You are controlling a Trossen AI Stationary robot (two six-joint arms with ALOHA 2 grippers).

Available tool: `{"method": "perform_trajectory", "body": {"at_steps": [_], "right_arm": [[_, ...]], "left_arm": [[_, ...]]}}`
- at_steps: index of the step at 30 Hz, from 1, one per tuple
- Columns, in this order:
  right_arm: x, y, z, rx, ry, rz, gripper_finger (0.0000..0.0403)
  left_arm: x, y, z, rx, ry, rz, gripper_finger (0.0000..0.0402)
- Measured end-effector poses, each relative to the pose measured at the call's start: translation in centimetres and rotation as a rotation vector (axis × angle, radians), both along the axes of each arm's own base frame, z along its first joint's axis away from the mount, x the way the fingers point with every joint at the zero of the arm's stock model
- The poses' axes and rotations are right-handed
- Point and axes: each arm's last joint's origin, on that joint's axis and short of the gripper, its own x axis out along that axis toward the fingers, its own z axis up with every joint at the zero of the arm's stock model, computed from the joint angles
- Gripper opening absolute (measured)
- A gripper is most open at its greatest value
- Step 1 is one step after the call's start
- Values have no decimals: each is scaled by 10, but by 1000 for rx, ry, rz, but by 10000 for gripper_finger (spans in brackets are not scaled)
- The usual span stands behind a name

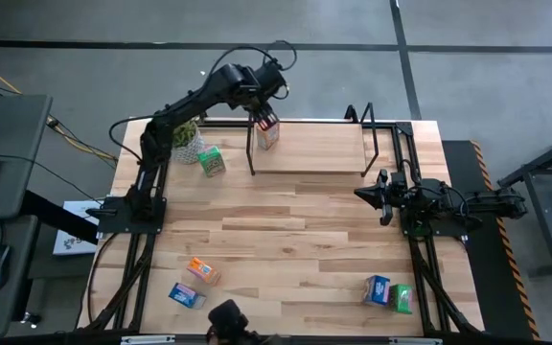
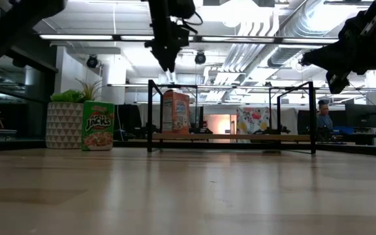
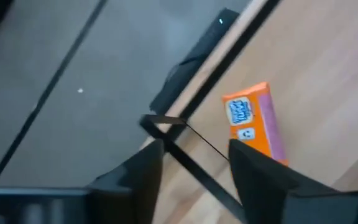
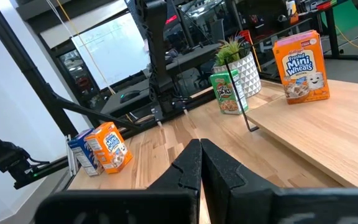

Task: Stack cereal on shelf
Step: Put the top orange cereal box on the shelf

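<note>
An orange cereal box (image 1: 267, 135) stands upright on the shelf's pale board (image 1: 314, 151) at its left end; it also shows in the low view (image 2: 175, 112). My left gripper (image 2: 170, 78) hangs just above the box, open and empty, and the box top (image 3: 253, 123) shows past its fingers. My right gripper (image 1: 370, 195) waits shut and empty at the table's right, above the wood. A green box (image 1: 211, 160) stands on the table left of the shelf. Orange (image 1: 202, 271) and blue (image 1: 186, 294) boxes lie near left. Blue (image 1: 378, 288) and green (image 1: 401, 298) boxes lie near right.
A potted green plant (image 1: 188, 134) stands at the far left, beside the green box. The shelf's black end frames (image 1: 381, 144) rise at both ends of the board. A person (image 2: 323, 117) sits in the room beyond the table.
</note>
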Motion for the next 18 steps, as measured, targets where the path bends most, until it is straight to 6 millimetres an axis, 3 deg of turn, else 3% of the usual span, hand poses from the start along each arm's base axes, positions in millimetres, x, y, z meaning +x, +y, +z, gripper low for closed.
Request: {"method": "perform_trajectory", "body": {"at_steps": [7,13,18], "right_arm": [[0,0,0,0,0,-1,0],[0,0,0,0,0,-1,0],[0,0,0,0,0,-1,0]], "left_arm": [[1,-1,11,44,-67,-19,12],[8,-2,9,58,-105,-67,3],[6,-11,-32,-5,-3,-160,1]]}}
